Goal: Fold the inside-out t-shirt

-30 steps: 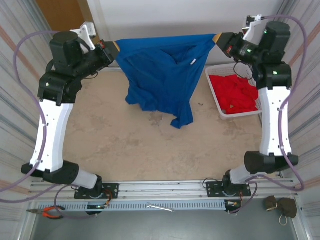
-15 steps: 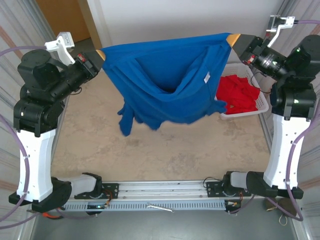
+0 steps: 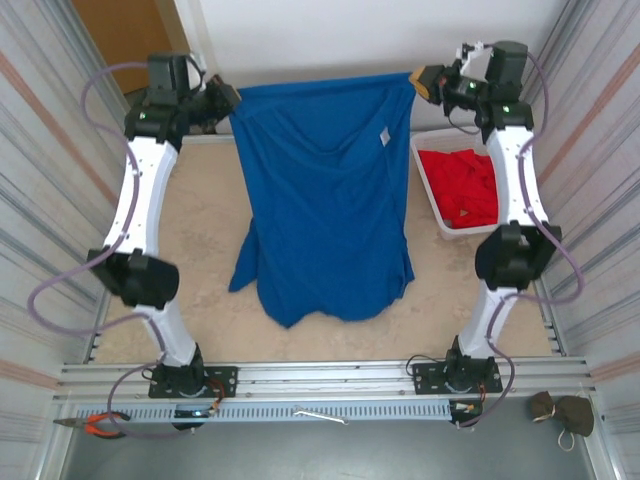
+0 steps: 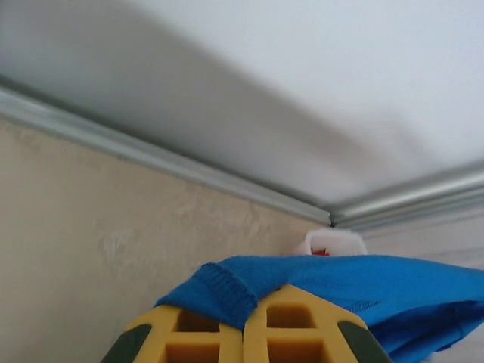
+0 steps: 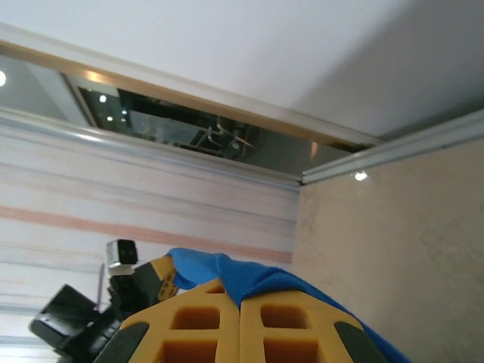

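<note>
The inside-out t-shirt (image 3: 325, 200) is royal blue and held up in the air by both grippers, hanging down toward the table, with a small white tag near its top right. My left gripper (image 3: 228, 97) is shut on its far left corner. My right gripper (image 3: 420, 79) is shut on the far right corner. In the left wrist view, blue ribbed hem (image 4: 227, 291) is pinched between the yellow fingers (image 4: 189, 333). Blue fabric (image 5: 249, 280) likewise comes out from between the yellow fingers (image 5: 287, 325) in the right wrist view. The shirt's collar and sleeve end hangs lowest.
A white basket (image 3: 432, 195) holding a red garment (image 3: 465, 185) stands at the right of the beige table (image 3: 200, 280). Corrugated walls close in both sides. Pliers (image 3: 100, 425) and a brown object (image 3: 560, 412) lie below the arm rail.
Both arms moved lower, still holding the shirt up. The shirt, hanging bunched in the air before, now hangs spread out long toward the near side.
</note>
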Available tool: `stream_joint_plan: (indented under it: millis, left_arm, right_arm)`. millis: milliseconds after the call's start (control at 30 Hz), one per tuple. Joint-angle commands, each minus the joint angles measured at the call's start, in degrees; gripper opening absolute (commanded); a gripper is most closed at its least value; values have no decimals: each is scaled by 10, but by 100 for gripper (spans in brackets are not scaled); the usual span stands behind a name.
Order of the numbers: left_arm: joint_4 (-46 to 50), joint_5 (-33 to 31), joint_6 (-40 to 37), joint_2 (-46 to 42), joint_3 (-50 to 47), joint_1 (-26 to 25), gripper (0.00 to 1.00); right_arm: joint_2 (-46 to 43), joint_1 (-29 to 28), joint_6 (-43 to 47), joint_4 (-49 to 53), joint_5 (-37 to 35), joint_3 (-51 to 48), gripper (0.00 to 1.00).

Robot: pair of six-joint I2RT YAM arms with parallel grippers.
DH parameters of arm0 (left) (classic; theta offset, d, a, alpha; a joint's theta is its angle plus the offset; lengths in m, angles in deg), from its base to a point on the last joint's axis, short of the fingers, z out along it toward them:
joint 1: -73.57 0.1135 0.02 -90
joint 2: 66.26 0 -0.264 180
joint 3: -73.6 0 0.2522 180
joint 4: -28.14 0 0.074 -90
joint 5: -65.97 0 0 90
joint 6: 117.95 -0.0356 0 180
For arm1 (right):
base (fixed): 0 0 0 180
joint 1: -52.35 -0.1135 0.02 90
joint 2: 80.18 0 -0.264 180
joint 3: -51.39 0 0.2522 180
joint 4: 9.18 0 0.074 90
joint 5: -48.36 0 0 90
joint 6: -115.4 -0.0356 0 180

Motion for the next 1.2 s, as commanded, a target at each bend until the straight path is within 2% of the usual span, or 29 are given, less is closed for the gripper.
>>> stream_joint_plan:
  millis: [0,33,100,167,267,367,433,600,733,833,933,1033,1167]
  left_arm:
    - [0,-2,9,20,175,21,0]
    - [5,-2,16,36,222,22,0]
    - [-5,4,40,41,261,28,0]
    - [-29,17,54,17,231,36,0]
    - [-57,27,40,-51,117,38,0]
    - [-78,27,22,-139,-55,38,0]
    - [-115,16,21,-216,-219,38,0]
    - [-155,-27,54,-403,-594,39,0]
    - [-133,-68,110,-562,-851,38,0]
    - [-97,-86,177,-673,-1005,23,0]
    - [-69,-81,224,-754,-1103,15,0]
    - [-36,-72,239,-815,-1150,12,0]
    - [6,-66,238,-858,-1162,12,0]
  right_arm:
    - [46,8,-61,-34,3,220,0]
    - [74,13,-102,-37,-4,293,0]
    - [93,24,-187,-99,-10,341,0]
    - [74,30,-215,-138,-8,311,0]
    - [13,24,-150,-111,11,222,0]
    - [-78,3,-28,-56,17,56,0]
    - [-157,-14,33,-54,1,-116,0]
    - [-315,-47,92,-129,-44,-561,0]
    - [-408,-92,132,-133,-106,-807,0]
    - [-460,-150,159,-96,-185,-913,0]
    - [-491,-189,158,-77,-251,-982,0]
    - [-526,-200,135,-74,-280,-1037,0]
    - [-600,-214,113,-32,-314,-1079,0]
